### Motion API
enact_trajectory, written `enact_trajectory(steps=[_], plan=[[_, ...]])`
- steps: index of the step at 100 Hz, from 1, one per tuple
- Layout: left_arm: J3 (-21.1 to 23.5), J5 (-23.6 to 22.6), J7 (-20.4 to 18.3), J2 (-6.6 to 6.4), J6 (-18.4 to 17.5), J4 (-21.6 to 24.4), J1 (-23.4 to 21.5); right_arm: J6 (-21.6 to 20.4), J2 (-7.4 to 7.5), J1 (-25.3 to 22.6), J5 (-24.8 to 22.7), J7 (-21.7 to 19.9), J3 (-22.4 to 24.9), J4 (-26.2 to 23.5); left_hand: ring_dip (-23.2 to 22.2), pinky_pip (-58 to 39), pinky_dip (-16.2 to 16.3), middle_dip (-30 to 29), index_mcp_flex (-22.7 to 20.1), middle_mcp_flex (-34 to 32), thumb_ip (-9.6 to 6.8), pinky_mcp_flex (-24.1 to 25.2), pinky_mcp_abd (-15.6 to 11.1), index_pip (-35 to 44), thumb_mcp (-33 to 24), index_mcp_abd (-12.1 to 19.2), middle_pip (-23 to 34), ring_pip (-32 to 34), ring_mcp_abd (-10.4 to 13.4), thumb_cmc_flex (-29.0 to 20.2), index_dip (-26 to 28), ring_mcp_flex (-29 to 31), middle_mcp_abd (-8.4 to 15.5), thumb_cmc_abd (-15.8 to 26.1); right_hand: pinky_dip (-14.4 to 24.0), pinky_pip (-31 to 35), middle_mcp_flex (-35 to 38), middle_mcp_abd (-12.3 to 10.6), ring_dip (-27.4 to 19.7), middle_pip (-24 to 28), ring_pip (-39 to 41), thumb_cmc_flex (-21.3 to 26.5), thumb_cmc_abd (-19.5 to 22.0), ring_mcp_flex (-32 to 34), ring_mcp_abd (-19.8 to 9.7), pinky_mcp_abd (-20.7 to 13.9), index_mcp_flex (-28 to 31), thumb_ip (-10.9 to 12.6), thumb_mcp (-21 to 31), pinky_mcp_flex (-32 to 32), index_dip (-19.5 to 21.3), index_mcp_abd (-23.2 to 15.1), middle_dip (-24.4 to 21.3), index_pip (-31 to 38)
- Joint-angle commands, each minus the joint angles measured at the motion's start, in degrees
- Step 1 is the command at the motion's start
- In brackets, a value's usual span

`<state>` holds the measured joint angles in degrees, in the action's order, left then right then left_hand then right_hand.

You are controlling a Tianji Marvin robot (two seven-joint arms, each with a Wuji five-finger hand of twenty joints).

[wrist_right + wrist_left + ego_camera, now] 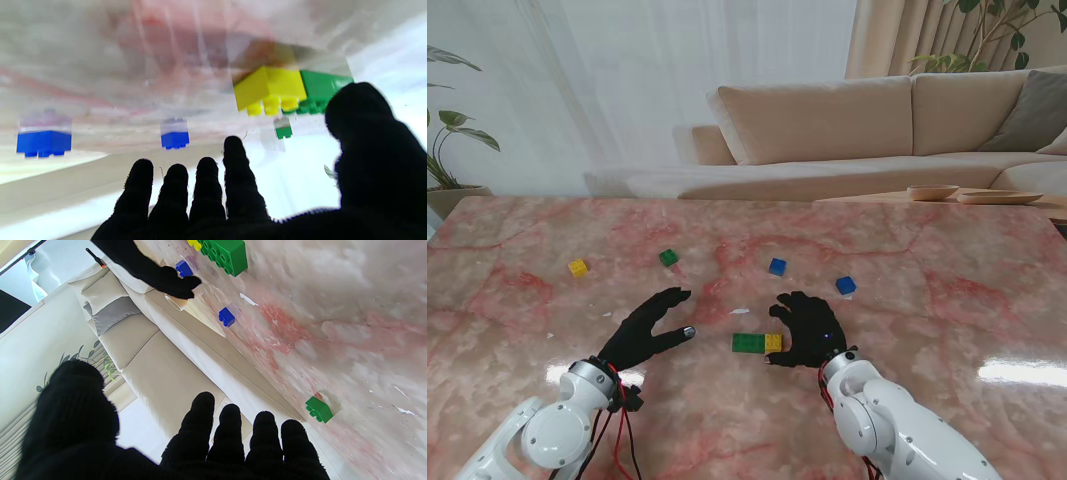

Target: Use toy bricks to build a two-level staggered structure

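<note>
A long green brick (747,343) (227,255) (322,86) lies on the marble table, with a small yellow brick (773,343) (270,88) butted against its right end. My right hand (808,329) (233,193) hovers just right of that pair, fingers spread, holding nothing. To the left of the pair, my left hand (647,330) (186,440) also stands open and empty. Farther from me lie two blue bricks (777,266) (845,285), a small green brick (668,258) (319,409) and a second yellow brick (577,268).
The pink marble table (947,330) stretches wide on both sides. Beyond its far edge stands a beige sofa (847,130), with a low side table holding shallow bowls (932,192) at the back right. A plant (442,150) stands at the back left.
</note>
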<state>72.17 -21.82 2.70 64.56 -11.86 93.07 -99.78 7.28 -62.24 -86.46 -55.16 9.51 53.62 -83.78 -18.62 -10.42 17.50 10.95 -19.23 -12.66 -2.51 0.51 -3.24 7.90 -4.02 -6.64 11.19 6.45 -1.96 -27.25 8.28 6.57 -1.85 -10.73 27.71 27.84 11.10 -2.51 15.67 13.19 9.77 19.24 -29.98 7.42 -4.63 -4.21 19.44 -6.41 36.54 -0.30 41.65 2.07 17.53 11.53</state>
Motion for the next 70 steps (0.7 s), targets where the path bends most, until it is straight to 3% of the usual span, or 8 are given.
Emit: enact_trajectory(steps=[1, 18, 29, 42, 70], plan=[[-0.1, -0.1, 0.2, 0.05, -0.1, 0.1, -0.2, -0.2, 0.14, -1.7, -0.3, 0.3, 0.8, -2.2, 0.4, 2.1, 0.9, 0.4, -1.2, 0.1, -0.01, 0.7, -2.5, 0.3, -1.4, 0.6, 0.6, -1.4, 2.9, 0.8, 0.3, -0.5, 0.7, 1.0, 1.5, -1.5, -1.7, 0.7, 1.4, -1.5, -0.7, -3.2, 1.1, -0.5, -0.5, 0.3, -2.9, 2.2, -0.7, -1.2, -1.7, 1.5, -1.0, -2.4], [-0.1, -0.1, 0.0, 0.01, -0.2, 0.1, 0.2, -2.3, 0.06, -6.2, -0.8, 0.7, 6.4, -8.4, 0.4, 2.0, 1.0, 0.4, -1.1, 0.1, -0.04, 0.6, -2.5, 0.3, -1.4, 0.6, 0.6, -1.4, 2.8, 0.8, 0.3, -0.5, 0.7, 1.0, 0.2, -2.7, 0.2, -0.1, -0.2, -3.4, -2.9, -9.9, 5.8, 4.6, -0.9, 0.8, -6.5, 3.2, 1.4, 1.0, -4.0, 2.2, -2.5, -5.9], [-0.2, -0.2, -0.2, -0.02, -0.1, 0.1, 0.7, -4.2, -0.14, -9.2, 0.1, 0.8, 10.1, -11.8, 0.4, 1.8, 1.2, 0.4, -1.1, 0.2, -0.07, 0.6, -2.4, 0.3, -1.4, 0.6, 0.6, -1.4, 2.7, 0.8, 0.3, -0.5, 0.7, 0.9, -2.8, -5.2, 2.8, -0.4, -3.4, -5.6, -6.0, -13.1, 8.3, 7.3, -2.5, -1.1, -5.5, 3.9, 2.8, 4.0, -5.2, 0.9, -5.6, -6.4], [-0.2, -0.4, -0.8, -0.14, -0.2, -0.1, 1.6, -6.6, -0.35, -11.9, 1.3, 1.1, 13.6, -14.4, 0.4, 1.7, 1.3, 0.4, -1.1, 0.1, -0.10, 0.6, -2.5, 0.3, -1.4, 0.7, 0.7, -1.4, 2.8, 0.8, 0.3, -0.4, 0.8, 0.9, -5.9, -7.0, 5.6, -0.2, -5.1, -6.3, -6.8, -14.3, 8.9, 8.9, -2.7, -3.7, -3.7, 4.3, 3.3, 6.7, -6.5, 0.2, -7.8, -6.4], [1.0, -0.4, -5.5, -0.93, 1.3, -2.8, 7.1, -8.4, -0.89, -13.9, 4.2, 2.3, 15.9, -15.6, 0.3, 0.8, 1.7, 0.5, -1.1, 0.0, -0.19, 0.2, -2.5, 0.4, -1.8, 1.1, 0.8, -1.2, 3.0, 0.4, 0.3, 0.1, 1.1, 0.5, -7.2, -7.3, 5.6, -0.2, -5.6, -6.0, -6.8, -14.3, 9.4, 8.8, -2.8, -3.9, -2.8, 4.4, 3.7, 6.9, -7.0, -0.3, -8.7, -6.0]])
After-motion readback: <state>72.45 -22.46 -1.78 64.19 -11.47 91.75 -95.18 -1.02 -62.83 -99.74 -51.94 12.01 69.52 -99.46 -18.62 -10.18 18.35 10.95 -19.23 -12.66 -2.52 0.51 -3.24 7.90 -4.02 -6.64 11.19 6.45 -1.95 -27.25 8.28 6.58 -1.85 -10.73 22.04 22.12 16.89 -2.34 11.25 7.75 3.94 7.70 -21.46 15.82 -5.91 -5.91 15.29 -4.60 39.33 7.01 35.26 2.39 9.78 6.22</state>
